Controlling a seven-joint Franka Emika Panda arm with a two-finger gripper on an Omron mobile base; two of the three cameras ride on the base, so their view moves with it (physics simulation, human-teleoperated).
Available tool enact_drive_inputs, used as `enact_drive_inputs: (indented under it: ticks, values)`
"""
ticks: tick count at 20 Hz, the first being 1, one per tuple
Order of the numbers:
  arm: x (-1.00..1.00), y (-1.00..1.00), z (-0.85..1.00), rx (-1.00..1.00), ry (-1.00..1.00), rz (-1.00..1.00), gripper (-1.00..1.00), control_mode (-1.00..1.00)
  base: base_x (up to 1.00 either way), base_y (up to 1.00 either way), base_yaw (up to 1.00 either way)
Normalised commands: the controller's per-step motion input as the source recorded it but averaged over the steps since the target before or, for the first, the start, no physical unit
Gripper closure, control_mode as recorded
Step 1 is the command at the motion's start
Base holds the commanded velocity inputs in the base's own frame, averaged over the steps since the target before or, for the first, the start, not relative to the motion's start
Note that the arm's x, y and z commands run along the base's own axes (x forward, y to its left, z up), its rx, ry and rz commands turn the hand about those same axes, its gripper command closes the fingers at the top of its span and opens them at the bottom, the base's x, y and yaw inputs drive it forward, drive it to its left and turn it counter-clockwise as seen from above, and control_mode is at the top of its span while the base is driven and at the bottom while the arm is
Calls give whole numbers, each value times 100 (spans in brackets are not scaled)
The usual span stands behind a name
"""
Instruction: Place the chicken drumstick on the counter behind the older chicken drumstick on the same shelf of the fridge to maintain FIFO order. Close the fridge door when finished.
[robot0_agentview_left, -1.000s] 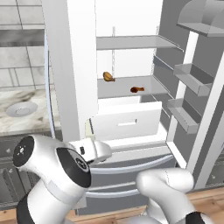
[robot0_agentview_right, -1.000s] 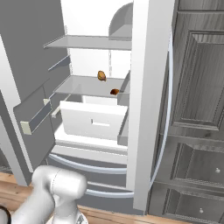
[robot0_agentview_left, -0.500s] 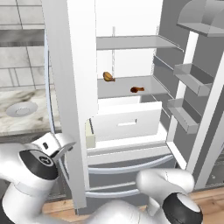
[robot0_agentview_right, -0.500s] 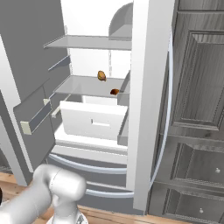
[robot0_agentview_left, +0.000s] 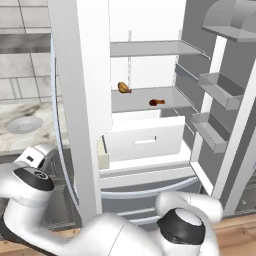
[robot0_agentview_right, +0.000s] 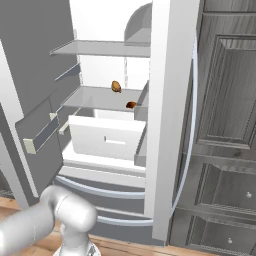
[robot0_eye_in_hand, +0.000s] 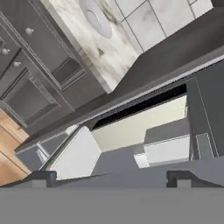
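the two-finger dark-tipped gripper (robot0_eye_in_hand: 111, 179) stands wide open and holds nothing. its camera looks past the fingertips at the outer face and edge of the tall brushed-grey french-door fridge's left door (robot0_agentview_left: 80, 100). this door stands swung out, edge-on to the base. the hand is low, on the outer, counter-side face of the door, near its lower part. the door's long axis runs straight up, and in the rolled hand view it shows as a slant.

just beyond the door lies the white marbled stone counter (robot0_eye_in_hand: 118, 48), with a round white plate (robot0_agentview_left: 22, 125) near its front edge and no drumstick on it.

inside the fridge, the small golden-brown chicken drumstick (robot0_agentview_left: 124, 88) lies at the back edge of the wide flat white shelf (robot0_agentview_left: 135, 100), towards the left. the older chicken drumstick (robot0_agentview_left: 156, 102) lies nearer the front edge and further right, well apart from it. so the placing looks done and the closing is what remains.

the left door is the nearer one to the hand, and pushing on its outer face would swing it shut. the right door (robot0_agentview_left: 240, 125), with its grey bins, is also open and lies well away across the fridge front.
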Motion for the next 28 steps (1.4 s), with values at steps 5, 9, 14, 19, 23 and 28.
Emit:
enact_drive_inputs:
  ticks: [5,9,14,19,23,28]
  values:
    - [84,52,-35,-6,0,37,-100,-100,0,0,0]
    - [54,9,-8,-15,3,7,-100,-100,0,0,0]
    - [38,-34,-1,-10,7,-1,-100,-100,0,0,0]
    - [4,-67,0,-6,0,0,-100,-100,0,0,0]
    - [-12,-96,0,-4,0,0,-100,-100,0,0,0]
    - [-31,-100,2,-1,-1,0,-100,-100,0,0,0]
